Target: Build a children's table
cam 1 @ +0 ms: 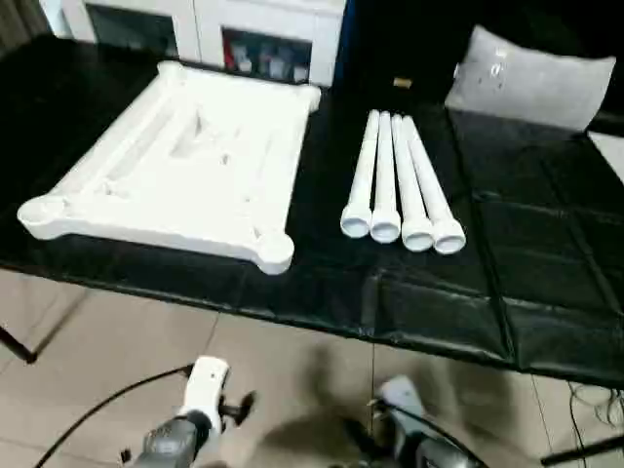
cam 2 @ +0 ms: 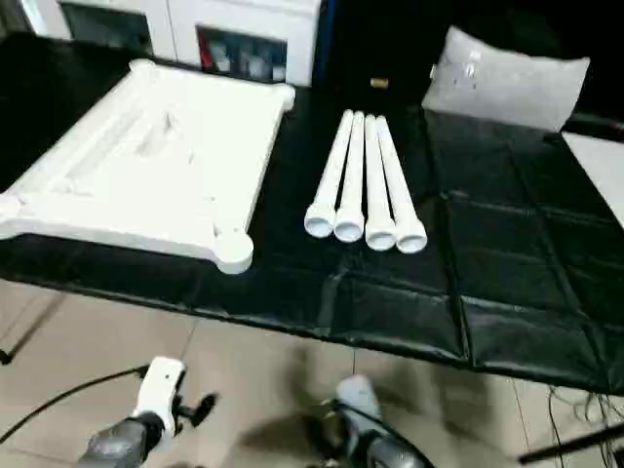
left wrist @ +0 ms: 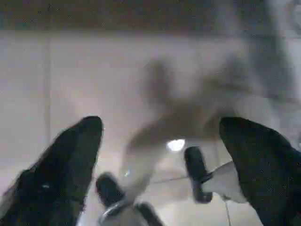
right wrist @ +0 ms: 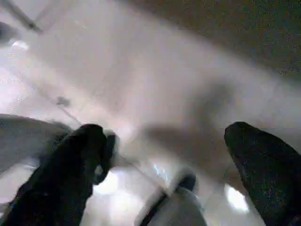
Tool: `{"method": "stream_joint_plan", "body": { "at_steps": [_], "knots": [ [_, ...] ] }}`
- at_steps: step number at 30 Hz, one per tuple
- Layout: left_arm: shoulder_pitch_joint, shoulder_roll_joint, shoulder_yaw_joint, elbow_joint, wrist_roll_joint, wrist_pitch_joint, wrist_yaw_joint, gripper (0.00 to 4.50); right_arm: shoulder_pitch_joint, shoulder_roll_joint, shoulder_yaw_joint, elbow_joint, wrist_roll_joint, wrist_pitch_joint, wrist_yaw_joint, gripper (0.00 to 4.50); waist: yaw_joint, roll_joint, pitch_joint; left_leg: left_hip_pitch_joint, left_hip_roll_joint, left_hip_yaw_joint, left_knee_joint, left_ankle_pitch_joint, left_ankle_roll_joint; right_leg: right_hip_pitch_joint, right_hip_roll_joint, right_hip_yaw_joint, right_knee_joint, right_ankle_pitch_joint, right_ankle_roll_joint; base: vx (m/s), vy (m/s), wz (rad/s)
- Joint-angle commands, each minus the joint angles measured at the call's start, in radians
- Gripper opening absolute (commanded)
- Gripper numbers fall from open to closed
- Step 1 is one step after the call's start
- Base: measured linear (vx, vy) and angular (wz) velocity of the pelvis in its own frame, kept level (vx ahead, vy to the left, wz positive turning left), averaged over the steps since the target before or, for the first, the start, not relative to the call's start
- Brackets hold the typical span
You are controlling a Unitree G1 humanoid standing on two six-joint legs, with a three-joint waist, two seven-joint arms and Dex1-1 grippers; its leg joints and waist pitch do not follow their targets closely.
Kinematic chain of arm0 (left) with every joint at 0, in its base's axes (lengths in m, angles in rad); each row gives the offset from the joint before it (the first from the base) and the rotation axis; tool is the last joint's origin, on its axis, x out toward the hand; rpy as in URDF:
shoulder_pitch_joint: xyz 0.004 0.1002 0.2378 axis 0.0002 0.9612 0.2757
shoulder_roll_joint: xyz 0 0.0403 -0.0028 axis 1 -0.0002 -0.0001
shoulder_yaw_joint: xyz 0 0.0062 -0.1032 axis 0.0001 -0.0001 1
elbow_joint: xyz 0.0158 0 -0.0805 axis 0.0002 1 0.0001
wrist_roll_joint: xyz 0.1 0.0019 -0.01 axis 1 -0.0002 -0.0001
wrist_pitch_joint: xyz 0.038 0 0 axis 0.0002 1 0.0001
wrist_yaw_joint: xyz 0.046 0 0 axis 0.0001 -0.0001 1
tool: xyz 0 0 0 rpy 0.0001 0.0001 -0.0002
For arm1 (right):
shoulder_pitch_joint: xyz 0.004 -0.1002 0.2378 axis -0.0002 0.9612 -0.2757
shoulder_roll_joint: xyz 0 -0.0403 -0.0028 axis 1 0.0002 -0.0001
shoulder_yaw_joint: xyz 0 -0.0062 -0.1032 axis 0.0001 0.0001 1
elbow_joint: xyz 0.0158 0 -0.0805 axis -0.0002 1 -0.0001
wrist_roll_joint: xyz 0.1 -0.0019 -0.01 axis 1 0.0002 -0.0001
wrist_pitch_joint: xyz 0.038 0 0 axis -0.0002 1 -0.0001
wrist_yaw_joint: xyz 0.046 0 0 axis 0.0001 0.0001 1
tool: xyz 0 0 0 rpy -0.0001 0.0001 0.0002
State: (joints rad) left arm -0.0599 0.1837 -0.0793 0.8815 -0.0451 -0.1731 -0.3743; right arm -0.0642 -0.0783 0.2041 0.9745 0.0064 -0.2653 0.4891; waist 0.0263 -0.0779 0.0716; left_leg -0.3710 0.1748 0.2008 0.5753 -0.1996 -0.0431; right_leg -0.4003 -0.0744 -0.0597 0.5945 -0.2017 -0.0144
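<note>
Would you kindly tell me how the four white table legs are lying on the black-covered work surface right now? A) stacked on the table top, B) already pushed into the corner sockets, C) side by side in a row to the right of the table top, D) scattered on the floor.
C: the four legs lie side by side, right of the upturned table top, none in a socket.

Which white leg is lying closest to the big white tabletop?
The leftmost leg of the four: it lies on the row's edge facing the tabletop; the other three lie farther toward the pillow.

One table top (cam 1: 185,161), four legs (cam 1: 398,185), one pillow (cam 1: 531,78), one cabinet (cam 1: 205,29)
</note>
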Motion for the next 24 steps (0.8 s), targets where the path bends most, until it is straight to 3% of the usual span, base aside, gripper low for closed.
{"method": "stream_joint_plan", "body": {
  "at_steps": [1, 2, 3, 4, 5, 6, 7, 8, 9, 11, 12, 13, 14, 15, 16, 17, 19, 20, 21, 22, 24],
  "knots": [
    [0.051, 0.012, -0.028, -0.101, 0.004, -0.046, -0.040, 4.45, 0.026, -0.037, 0.019, -0.091, 0.004, -0.034, 0.063, 4.50, -0.002, 0.008, -0.023, 0.008, 0.093, -0.035, -0.082, -0.293, 0.091, 0.028, -0.091, 0.065, -0.080, -0.205, -0.202, 0.000, 0.000, 0.00],
    [0.175, 0.044, -0.055, -0.335, -0.037, -0.036, -0.104, 4.45, 0.105, -0.086, 0.052, -0.320, 0.061, 0.017, 0.153, 4.50, -0.003, 0.009, -0.019, 0.010, 0.093, -0.034, -0.084, -0.305, 0.086, 0.027, -0.086, 0.064, -0.081, -0.218, -0.199, 0.000, 0.000, 0.00],
    [0.217, 0.057, -0.066, -0.419, -0.053, -0.020, -0.128, 4.45, 0.134, -0.105, 0.059, -0.407, 0.094, 0.047, 0.194, 4.50, 0.004, 0.006, -0.010, 0.006, 0.102, -0.041, -0.092, -0.337, 0.075, 0.031, -0.092, 0.068, -0.084, -0.263, -0.179, 0.000, 0.000, 0.00],
    [0.230, 0.061, -0.069, -0.444, -0.060, -0.014, -0.135, 4.45, 0.141, -0.110, 0.062, -0.431, 0.103, 0.054, 0.205, 4.50, -0.002, 0.006, -0.002, 0.010, 0.098, -0.038, -0.095, -0.376, 0.066, 0.019, -0.081, 0.069, -0.089, -0.302, -0.170, 0.000, 0.000, 0.00],
    [0.291, 0.082, -0.078, -0.563, -0.087, 0.011, -0.161, 4.45, 0.176, -0.142, 0.075, -0.549, 0.136, 0.080, 0.246, 4.50, -0.005, 0.003, 0.005, 0.011, 0.094, -0.036, -0.098, -0.401, 0.059, 0.014, -0.076, 0.069, -0.095, -0.342, -0.162, 0.000, 0.000, 0.00],
    [0.328, 0.092, -0.076, -0.634, -0.106, 0.015, -0.165, 4.45, 0.195, -0.163, 0.080, -0.619, 0.154, 0.096, 0.259, 4.50, 0.001, 0.001, 0.010, 0.010, 0.096, -0.041, -0.099, -0.420, 0.041, 0.016, -0.083, 0.073, -0.097, -0.380, -0.150, 0.000, 0.000, 0.00],
    [0.328, 0.092, -0.076, -0.634, -0.106, 0.015, -0.165, 4.45, 0.195, -0.163, 0.080, -0.619, 0.154, 0.096, 0.259, 4.50, -0.002, -0.001, 0.016, 0.013, 0.094, -0.040, -0.101, -0.442, 0.031, 0.008, -0.079, 0.074, -0.103, -0.421, -0.137, 0.000, 0.000, 0.00],
    [0.402, 0.119, -0.081, -0.777, -0.147, 0.026, -0.180, 4.45, 0.232, -0.208, 0.087, -0.777, 0.207, 0.149, 0.281, 4.50, -0.002, -0.007, 0.021, 0.014, 0.091, -0.043, -0.103, -0.460, 0.021, 0.009, -0.079, 0.075, -0.107, -0.467, -0.123, 0.000, 0.000, 0.00],
    [0.402, 0.119, -0.081, -0.777, -0.147, 0.026, -0.180, 4.45, 0.232, -0.208, 0.087, -0.777, 0.207, 0.149, 0.281, 4.50, 0.002, -0.004, 0.022, 0.014, 0.093, -0.046, -0.104, -0.457, 0.016, 0.010, -0.084, 0.077, -0.108, -0.480, -0.114, 0.000, 0.000, 0.00],
    [0.471, 0.153, -0.086, -0.932, -0.187, 0.051, -0.199, 4.45, 0.259, -0.249, 0.078, -0.919, 0.258, 0.210, 0.306, 4.50, -0.002, -0.007, 0.027, 0.014, 0.091, -0.044, -0.102, -0.426, 0.011, 0.007, -0.078, 0.081, -0.103, -0.454, -0.105, 0.000, 0.000, 0.00],
    [0.471, 0.153, -0.086, -0.932, -0.187, 0.051, -0.199, 4.45, 0.259, -0.249, 0.078, -0.919, 0.258, 0.210, 0.306, 4.50, 0.001, -0.007, 0.028, 0.012, 0.092, -0.047, -0.107, -0.427, 0.010, 0.009, -0.079, 0.081, -0.105, -0.459, -0.099, 0.000, 0.000, 0.00],
    [0.505, 0.171, -0.087, -1.013, -0.206, 0.071, -0.206, 4.45, 0.272, -0.266, 0.070, -0.979, 0.279, 0.240, 0.322, 4.50, -0.003, -0.010, 0.023, 0.015, 0.089, -0.043, -0.101, -0.405, 0.008, 0.008, -0.072, 0.082, -0.100, -0.423, -0.100, 0.000, 0.000, 0.00],
    [0.505, 0.171, -0.087, -1.013, -0.206, 0.071, -0.206, 4.45, 0.272, -0.266, 0.070, -0.979, 0.279, 0.240, 0.322, 4.50, -0.001, -0.008, 0.024, 0.012, 0.089, -0.045, -0.104, -0.393, 0.010, 0.011, -0.072, 0.084, -0.098, -0.406, -0.100, 0.000, 0.000, 0.00],
    [0.526, 0.181, -0.086, -1.063, -0.217, 0.084, -0.209, 4.45, 0.280, -0.275, 0.064, -1.014, 0.289, 0.256, 0.332, 4.50, -0.004, -0.008, 0.020, 0.011, 0.087, -0.041, -0.100, -0.353, 0.013, 0.014, -0.066, 0.086, -0.092, -0.334, -0.106, 0.000, 0.000, 0.00],
    [0.573, 0.245, -0.059, -1.309, -0.295, 0.191, -0.198, 4.45, 0.288, -0.319, 0.020, -1.186, 0.398, 0.380, 0.315, 4.50, -0.001, -0.018, 0.018, 0.013, 0.086, -0.039, -0.097, -0.307, 0.019, 0.022, -0.061, 0.086, -0.080, -0.261, -0.115, 0.000, 0.000, 0.00],
    [0.576, 0.254, -0.049, -1.355, -0.313, 0.216, -0.192, 4.45, 0.286, -0.324, 0.008, -1.219, 0.424, 0.408, 0.303, 4.50, 0.000, -0.018, 0.013, 0.018, 0.087, -0.035, -0.090, -0.247, 0.034, 0.024, -0.058, 0.085, -0.070, -0.152, -0.135, 0.000, 0.000, 0.00],
    [0.570, 0.283, -0.013, -1.486, -0.373, 0.292, -0.170, 4.45, 0.268, -0.327, -0.037, -1.307, 0.490, 0.474, 0.248, 4.50, -0.003, -0.018, 0.017, 0.022, 0.081, -0.027, -0.086, -0.189, 0.047, 0.022, -0.051, 0.080, -0.064, -0.071, -0.149, 0.000, 0.000, 0.00],
    [0.569, 0.284, -0.012, -1.490, -0.375, 0.295, -0.170, 4.45, 0.267, -0.326, -0.039, -1.309, 0.492, 0.476, 0.246, 4.50, -0.006, -0.020, 0.016, 0.022, 0.075, -0.025, -0.084, -0.177, 0.044, 0.024, -0.047, 0.079, -0.060, -0.061, -0.150, 0.000, 0.000, 0.00],
    [0.555, 0.295, 0.006, -1.528, -0.402, 0.320, -0.155, 4.45, 0.252, -0.317, -0.060, -1.334, 0.496, 0.484, 0.210, 4.50, -0.006, -0.011, 0.013, 0.023, 0.073, -0.023, -0.080, -0.156, 0.043, 0.025, -0.048, 0.080, -0.060, -0.057, -0.147, 0.000, 0.000, 0.00],
    [0.545, 0.304, 0.020, -1.557, -0.423, 0.341, -0.143, 4.45, 0.241, -0.310, -0.077, -1.354, 0.499, 0.490, 0.182, 4.50, -0.006, -0.014, 0.013, 0.024, 0.072, -0.021, -0.078, -0.152, 0.030, 0.025, -0.047, 0.081, -0.057, -0.056, -0.143, 0.000, 0.000, 0.00],
    [0.475, 0.342, 0.078, -1.648, -0.501, 0.411, -0.088, 4.45, 0.192, -0.273, -0.136, -1.424, 0.445, 0.514, 0.055, 4.50, -0.009, -0.009, 0.003, 0.025, 0.065, -0.021, -0.073, -0.127, 0.011, 0.029, -0.042, 0.079, -0.048, -0.030, -0.148, 0.000, 0.000, 0.00]
  ]
}}
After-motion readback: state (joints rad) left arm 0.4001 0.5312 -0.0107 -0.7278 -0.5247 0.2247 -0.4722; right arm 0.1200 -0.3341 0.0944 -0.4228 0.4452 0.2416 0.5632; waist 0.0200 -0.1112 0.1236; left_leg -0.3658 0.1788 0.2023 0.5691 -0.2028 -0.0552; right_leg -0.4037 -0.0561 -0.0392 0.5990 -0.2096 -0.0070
